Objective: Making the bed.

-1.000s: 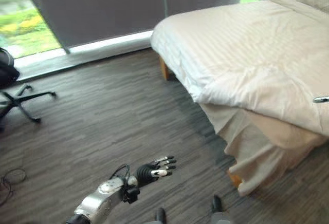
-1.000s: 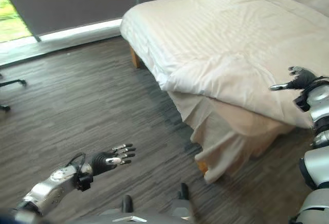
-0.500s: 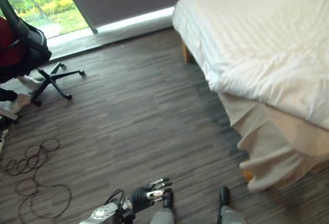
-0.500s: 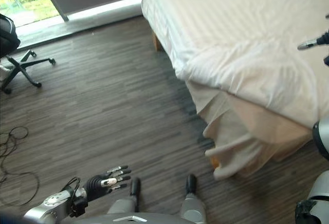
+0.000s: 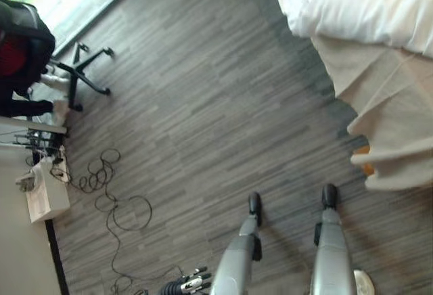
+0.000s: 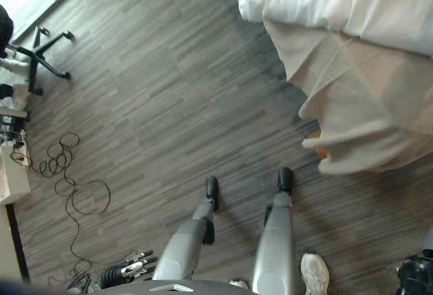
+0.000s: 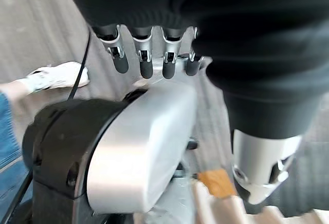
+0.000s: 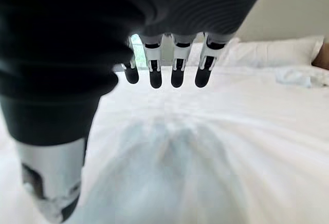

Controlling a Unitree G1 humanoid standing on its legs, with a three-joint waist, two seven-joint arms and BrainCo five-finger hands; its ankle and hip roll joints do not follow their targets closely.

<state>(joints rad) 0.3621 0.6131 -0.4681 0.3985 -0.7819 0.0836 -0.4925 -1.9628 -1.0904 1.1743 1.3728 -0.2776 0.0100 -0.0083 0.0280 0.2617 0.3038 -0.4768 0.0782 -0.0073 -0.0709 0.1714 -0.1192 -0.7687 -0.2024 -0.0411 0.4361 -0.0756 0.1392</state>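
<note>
My left robot hand [image 6: 130, 268] hangs low beside me over the floor [image 5: 203, 105], fingers relaxed and empty, kept clear of the work. My right robot hand [image 8: 164, 64] hovers over the duvet [image 8: 216, 147], fingers straight, grasping nothing, positioned to smooth or pull it. The bed [image 6: 352, 11] lies ahead on my right; its sheet [image 6: 352, 119] hangs loose at the corner.
</note>
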